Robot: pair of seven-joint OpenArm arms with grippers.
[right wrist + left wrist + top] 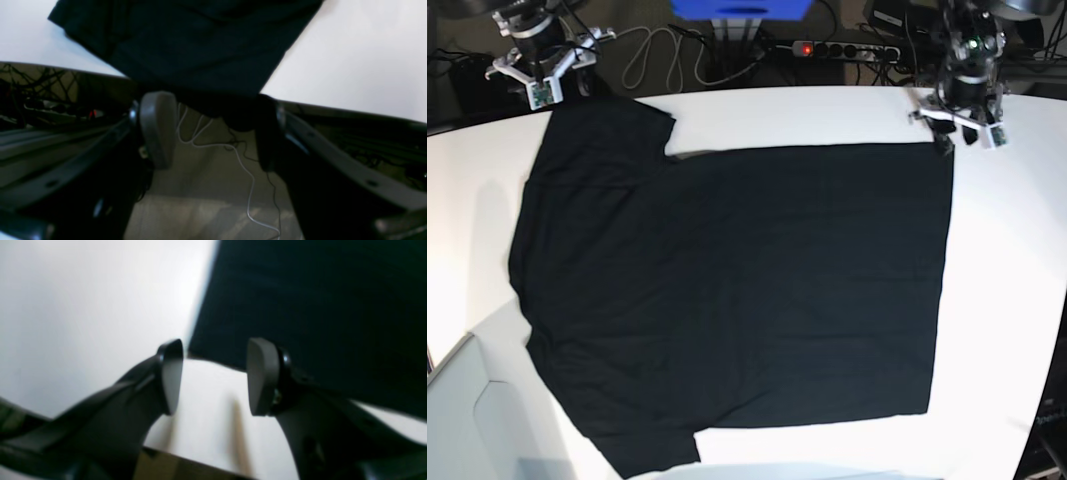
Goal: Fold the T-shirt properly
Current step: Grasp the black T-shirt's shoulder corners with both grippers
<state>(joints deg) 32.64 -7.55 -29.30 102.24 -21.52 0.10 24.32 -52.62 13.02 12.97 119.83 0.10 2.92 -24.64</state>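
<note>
The white surface (1007, 300) under me is smooth and matte, with a curved far edge. Nearly all of its middle is covered by the T-shirt (747, 290), a big black cloth shape lying flat with its plain side up. In the base view its straight hem runs down that view's right, a short sleeve reaches toward the far left corner, and another pokes out at the near edge. The fabric looks soft and dull, with faint shallow creases near the sleeves.

My left claw (213, 376) hangs just off the far hem corner. Its two flat, rounded grey pads (262, 376) are spread apart with the corner of the dark cloth and bare white surface between them, and the rest of the cloth lies just beyond the tips. The view is blurred.

My right claw (213, 130) sits past the far edge by the sleeve. Its pads (156, 128) are also spread wide and grip nothing. A fold of black cloth droops over the edge just above the gap, and a thin white cable (233, 156) trails on the floor below.
</note>
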